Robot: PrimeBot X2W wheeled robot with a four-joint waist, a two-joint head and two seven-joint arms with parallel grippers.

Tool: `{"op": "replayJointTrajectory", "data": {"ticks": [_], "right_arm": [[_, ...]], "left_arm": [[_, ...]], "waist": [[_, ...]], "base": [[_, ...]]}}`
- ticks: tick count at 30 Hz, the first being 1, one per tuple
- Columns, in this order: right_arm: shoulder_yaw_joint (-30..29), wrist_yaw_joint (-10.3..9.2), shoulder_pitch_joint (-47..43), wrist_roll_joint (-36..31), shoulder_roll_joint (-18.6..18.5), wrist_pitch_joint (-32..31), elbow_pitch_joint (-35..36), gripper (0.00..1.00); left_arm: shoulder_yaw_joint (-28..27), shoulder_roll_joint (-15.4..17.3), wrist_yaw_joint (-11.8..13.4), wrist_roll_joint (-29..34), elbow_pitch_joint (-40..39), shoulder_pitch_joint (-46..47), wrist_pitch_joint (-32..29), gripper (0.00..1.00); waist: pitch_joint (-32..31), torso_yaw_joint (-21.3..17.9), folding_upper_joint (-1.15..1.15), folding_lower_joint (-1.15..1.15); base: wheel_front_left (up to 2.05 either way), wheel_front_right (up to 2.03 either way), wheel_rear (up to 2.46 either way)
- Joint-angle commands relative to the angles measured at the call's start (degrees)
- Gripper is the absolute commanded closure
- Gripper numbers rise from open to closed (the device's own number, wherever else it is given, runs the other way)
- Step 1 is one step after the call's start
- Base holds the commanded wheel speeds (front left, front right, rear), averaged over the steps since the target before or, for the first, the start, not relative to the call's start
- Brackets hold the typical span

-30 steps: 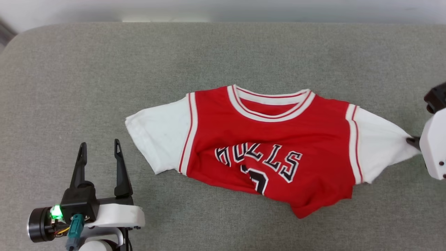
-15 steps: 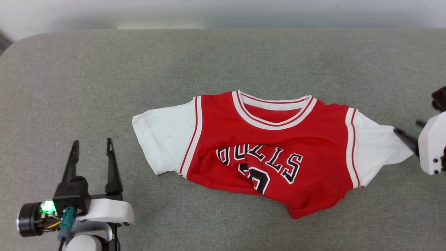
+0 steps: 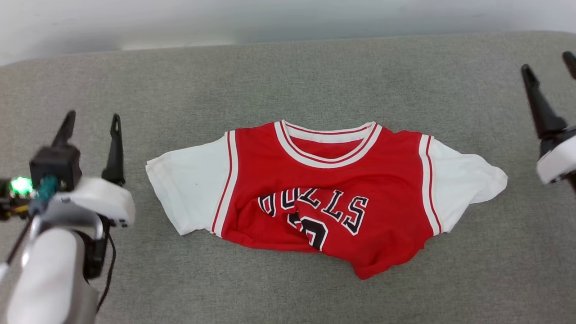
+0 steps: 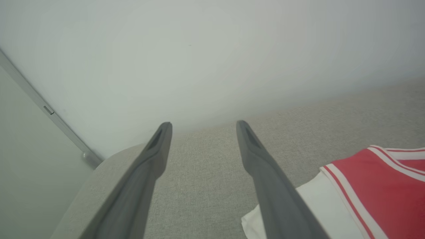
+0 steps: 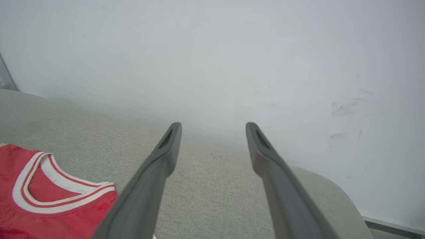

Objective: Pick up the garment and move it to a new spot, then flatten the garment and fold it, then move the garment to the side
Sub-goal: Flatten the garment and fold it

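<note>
Garment (image 3: 324, 184) lies between both spread jaws, touching neither.

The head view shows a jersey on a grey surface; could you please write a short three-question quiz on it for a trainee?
1. True or false: the right end effector stands open and touches no part of the garment.
2. Pick one: the garment's lower hem is A) flat and straight, B) bunched and creased, C) hanging over the edge of the grey surface.
3. Fill in the colour: the left end effector, open, is beside the garment's ___ sleeve.

Key: 1 true; 2 B; 3 white.
</note>
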State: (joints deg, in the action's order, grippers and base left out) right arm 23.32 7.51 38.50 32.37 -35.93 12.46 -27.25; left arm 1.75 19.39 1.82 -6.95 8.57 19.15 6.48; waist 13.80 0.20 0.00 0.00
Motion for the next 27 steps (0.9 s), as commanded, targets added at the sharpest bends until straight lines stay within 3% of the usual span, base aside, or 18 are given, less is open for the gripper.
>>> {"op": "replayJointTrajectory", "data": {"ticks": [1, 7, 13, 20, 27], "right_arm": [[-2.3, -0.04, -2.13, -2.83, 1.97, 1.22, 1.42, 0.0], [-14.87, -0.04, -11.17, -13.35, 10.92, 2.64, 10.48, 0.0], [-21.34, -0.04, -19.34, -17.84, 17.41, 2.69, 19.15, 0.0], [-23.92, -0.04, -25.31, -20.03, 21.76, 2.21, 25.14, 0.0], [-23.28, -0.04, -25.1, -20.91, 22.08, 1.18, 27.81, 0.0]], "left_arm": [[0.21, 0.93, -0.88, -0.29, 0.44, 1.81, -1.4, 0.0], [1.55, 4.77, -5.54, -1.89, 4.15, 9.37, -10.21, 0.0], [5.5, 8.8, -8.75, -5.64, 9.03, 16.51, -21.04, 0.0], [17.16, 17.22, -9.18, -20.03, 8.66, 22.03, -39.19, 0.0], [27.03, 26.04, -9.2, -35.8, 5.9, 26.83, -55.36, 0.0]], "waist": [[0.28, -0.35, 0.0, 0.0], [1.17, -1.27, 0.0, 0.0], [2.65, -2.07, 0.0, 0.0], [4.64, -3.28, 0.0, 0.0], [7.58, -4.85, 0.0, 0.0]], "base": [[0.0, 0.0, 0.0], [0.0, 0.0, 0.0], [0.0, 0.0, 0.0], [0.0, 0.0, 0.0], [0.0, 0.0, 0.0]]}}
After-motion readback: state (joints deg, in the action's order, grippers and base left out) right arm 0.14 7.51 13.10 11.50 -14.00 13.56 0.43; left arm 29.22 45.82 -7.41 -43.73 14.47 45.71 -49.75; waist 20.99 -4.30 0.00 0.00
